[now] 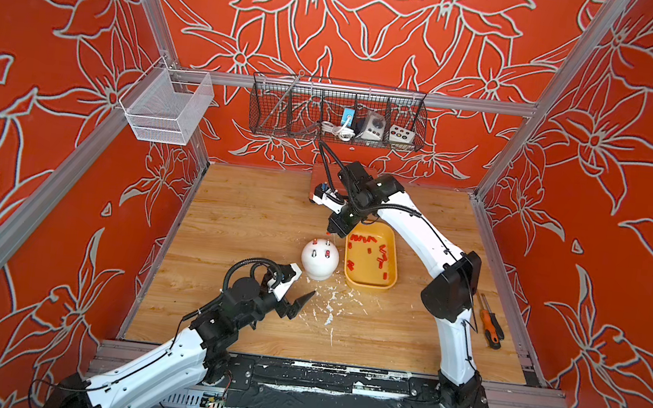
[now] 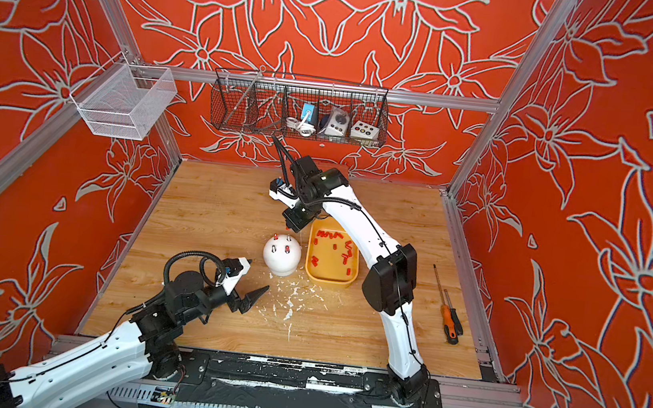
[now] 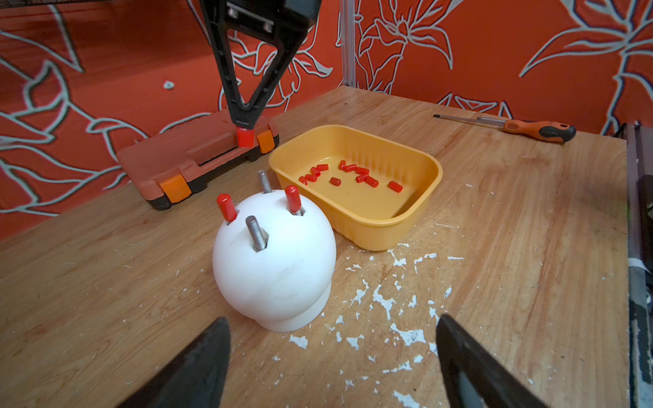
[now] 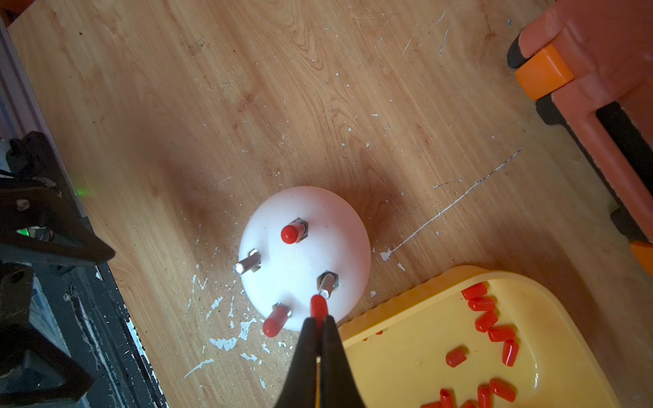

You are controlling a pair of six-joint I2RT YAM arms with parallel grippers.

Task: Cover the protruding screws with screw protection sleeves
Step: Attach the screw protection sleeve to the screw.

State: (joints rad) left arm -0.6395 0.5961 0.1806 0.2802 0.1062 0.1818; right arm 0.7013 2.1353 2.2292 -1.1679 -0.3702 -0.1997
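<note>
Low in the right wrist view, right gripper [image 4: 319, 319] jaws clamp a likely light, squashy sleeve [image 4: 318, 304] by one end; left gripper [image 3: 332, 319] jaws gape.

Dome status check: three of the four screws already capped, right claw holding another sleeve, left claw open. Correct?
Not three. Only two red sleeves sit on the dome, and two screws are bare, as the left wrist view shows. The rest stands: the right claw holds another sleeve, and the left claw is open.
</note>
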